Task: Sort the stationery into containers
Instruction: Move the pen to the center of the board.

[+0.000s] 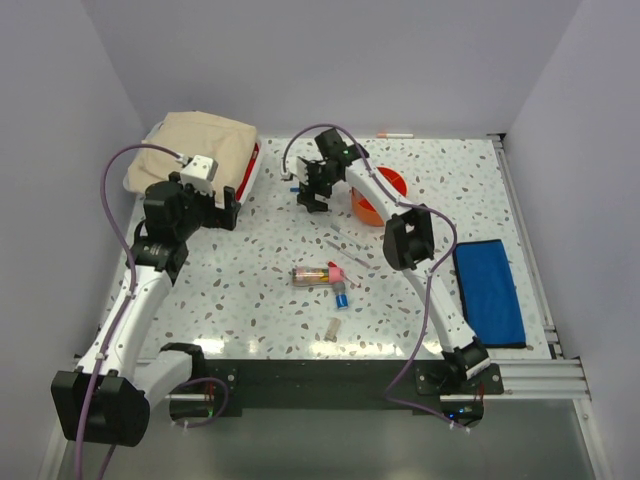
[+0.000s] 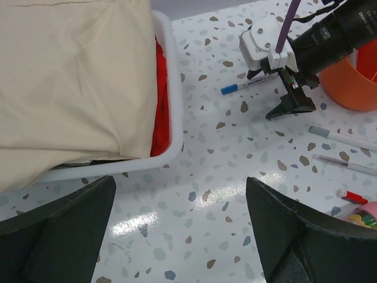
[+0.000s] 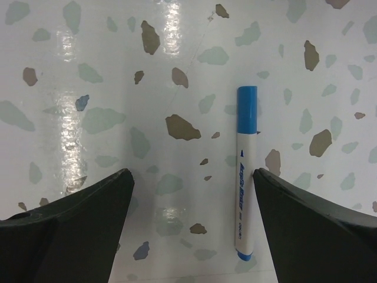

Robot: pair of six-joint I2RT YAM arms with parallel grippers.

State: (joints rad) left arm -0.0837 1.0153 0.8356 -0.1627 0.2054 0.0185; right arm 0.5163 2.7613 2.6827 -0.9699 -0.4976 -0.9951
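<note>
Right claw (image 3: pixel 191 175) gaping wide over worktop (image 3: pixel 118 88); blue-capped white pen (image 3: pixel 246 177) lying flat within gap, just beside one finger (image 3: pixel 306 224).

The left arm (image 1: pixel 132 318) and right arm (image 1: pixel 441 300) both stretch forward, jaws spread wide, gripping nothing

I'm running this from a robotics lab cell. Plain pale-grey panel walls (image 1: pixel 60 100) box in a white speckled terrazzo-pattern tabletop (image 1: pixel 250 310) on the left, far and right. Two white-and-black robot arms (image 1: pixel 130 310) are bolted to a black base plate (image 1: pixel 320 385) beside silver aluminium rails (image 1: pixel 540 375) at the near edge.
</note>
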